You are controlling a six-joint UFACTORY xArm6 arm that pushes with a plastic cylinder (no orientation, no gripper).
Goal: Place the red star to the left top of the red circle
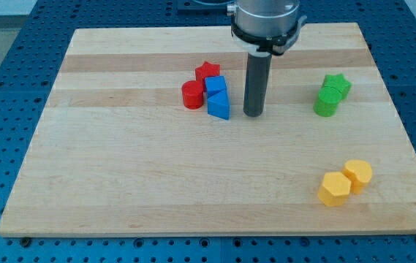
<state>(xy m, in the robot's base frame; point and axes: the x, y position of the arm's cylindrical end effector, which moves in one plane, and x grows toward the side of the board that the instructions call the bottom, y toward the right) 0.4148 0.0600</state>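
Single view, wooden tabletop [120, 183] on a blue perforated base [3, 109].

My tip [252, 115] rests on the tabletop just at 3 o'clock of the blue cluster, a narrow gap showing between them. The tool is a plain dark rod: no jaws, so there is nothing to stand apart, together or clamped.

Red star [208, 71]: upper centre of the tabletop, at about 1 o'clock of the red circle [192, 95], apparently touching it. The star also touches the blue cube [216, 84], which sits at its 5 o'clock. A blue triangular block [219, 105] lies directly at 6 o'clock of the cube, touching it. The red circle presses against the cube's 9 o'clock side.

Green star [336, 84] and green cylinder [327, 104] touch, well away at 3 o'clock of my tip.

Yellow heart [358, 174] and yellow hexagon [334, 189] touch, at the view's lower right.
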